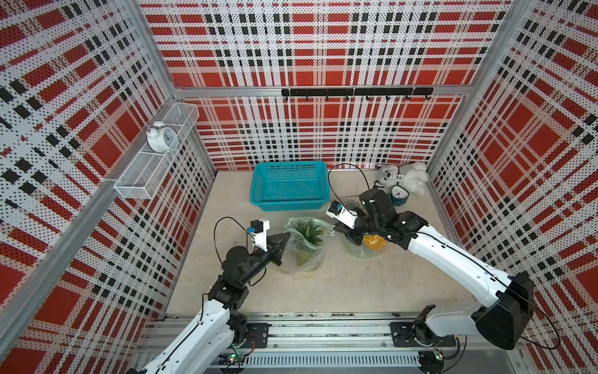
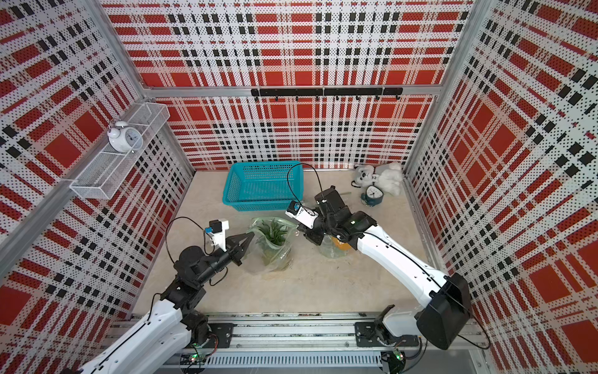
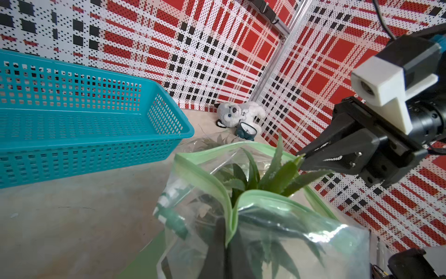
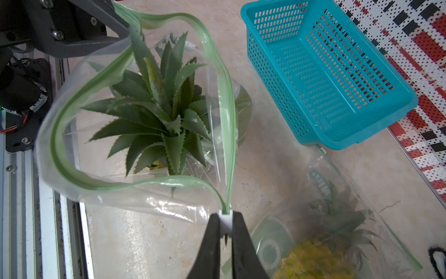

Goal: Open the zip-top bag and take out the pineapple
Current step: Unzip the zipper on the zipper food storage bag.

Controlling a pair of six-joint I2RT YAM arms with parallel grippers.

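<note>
A clear zip-top bag (image 1: pixel 304 255) (image 2: pixel 270 259) with a green zip rim (image 4: pixel 60 135) stands in the middle of the table, its mouth pulled wide open. The pineapple's spiky green crown (image 1: pixel 309 231) (image 2: pixel 273 231) (image 4: pixel 159 103) (image 3: pixel 251 174) shows inside. My left gripper (image 1: pixel 286 236) (image 2: pixel 250 238) (image 3: pixel 228 239) is shut on the near-left end of the rim. My right gripper (image 1: pixel 333 228) (image 2: pixel 299 228) (image 4: pixel 226 215) is shut on the white zip slider (image 4: pixel 226 222) at the opposite end. The pineapple's body is mostly hidden under its leaves.
A second clear bag (image 1: pixel 372 246) (image 4: pixel 321 256) holding a yellow pineapple lies under the right arm. A teal basket (image 1: pixel 289 186) (image 4: pixel 337 135) stands behind the open bag. A plush toy (image 1: pixel 404 176) and a small clock (image 1: pixel 398 194) sit at the back right. A wire shelf (image 1: pixel 142 175) hangs on the left wall.
</note>
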